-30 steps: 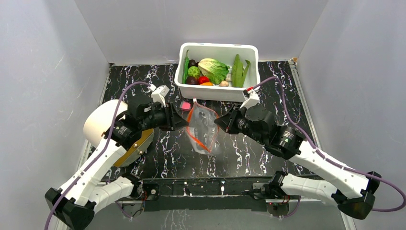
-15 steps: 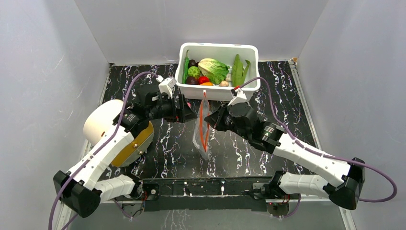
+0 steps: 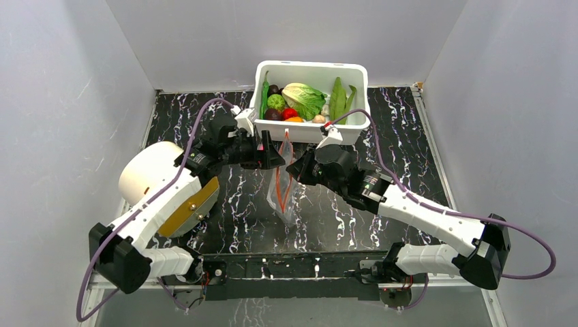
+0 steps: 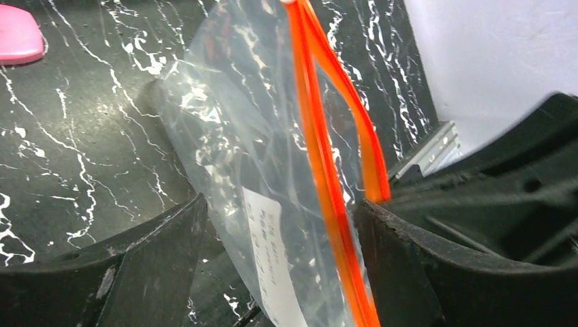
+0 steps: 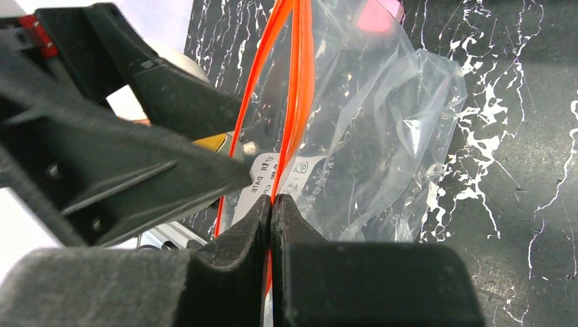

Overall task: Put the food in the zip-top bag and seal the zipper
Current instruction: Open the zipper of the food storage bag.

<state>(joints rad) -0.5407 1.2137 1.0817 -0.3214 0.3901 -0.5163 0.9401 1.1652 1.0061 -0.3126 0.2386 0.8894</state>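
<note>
From above, the clear, crinkly plastic zip-top bag point(image 3: 285, 194) hung edge-on between the two arms. It was just in front of the white rectangular plastic tub point(image 3: 310, 133) on the black, white-veined table point(image 3: 184, 116). The left gripper point(image 3: 275, 157) stood just beside the bag's left face, and the right gripper point(image 3: 293, 167) met its right side. All the toy food lay in the tub: the pale-green leafy cabbage point(image 3: 305, 97), green ball point(image 3: 276, 102), red tomato point(image 3: 290, 113), dark purple rounds point(image 3: 273, 114), orange piece point(image 3: 295, 119), long green pods point(image 3: 339, 99) and mushrooms point(image 3: 319, 118).

In the left wrist view, the left gripper point(image 4: 279, 228) had its black fingers spread wide, one on each side of the bag, gripping nothing. The thin orange-red zipper strip point(image 4: 320, 157) ran down between them, its two halves parted. Whether one half touched the right-hand finger could not be told. A flat pink piece point(image 4: 17, 37) lay on the table beyond.

In the right wrist view, the right gripper point(image 5: 272, 204) had its fingers pressed together, pinching the zipper strip. The bag's film billowed out beyond them, a white printed label point(image 5: 269, 174) showing near the pinch.
</note>
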